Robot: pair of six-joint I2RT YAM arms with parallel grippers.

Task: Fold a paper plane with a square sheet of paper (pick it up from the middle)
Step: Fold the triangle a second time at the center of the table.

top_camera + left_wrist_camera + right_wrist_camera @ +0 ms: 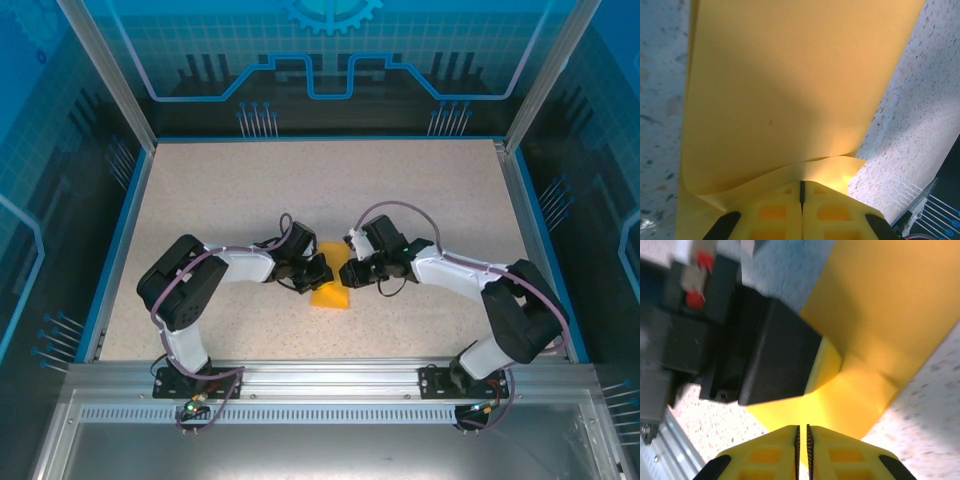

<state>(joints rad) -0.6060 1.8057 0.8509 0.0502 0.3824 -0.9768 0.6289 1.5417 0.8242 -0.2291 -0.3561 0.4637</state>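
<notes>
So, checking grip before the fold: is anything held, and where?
The left fingers pinch the paper at its edge, where it buckles. The right fingers are nearly shut above it, holding nothing.

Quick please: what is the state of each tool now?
Left tool: closed, pinching the paper.
Right tool: nearly closed above the paper, holding nothing.

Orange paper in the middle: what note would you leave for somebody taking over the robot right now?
Left gripper: jaws shut, pinching the paper sheet so that it curls up in front of them.
Right gripper: jaws almost closed above the sheet; holding nothing.
Paper: middle of the table, between both grippers, bent over.
Done: sheet pinched, a bend begun.
Left: no dart shape yet; all the plane's creasing.
</notes>
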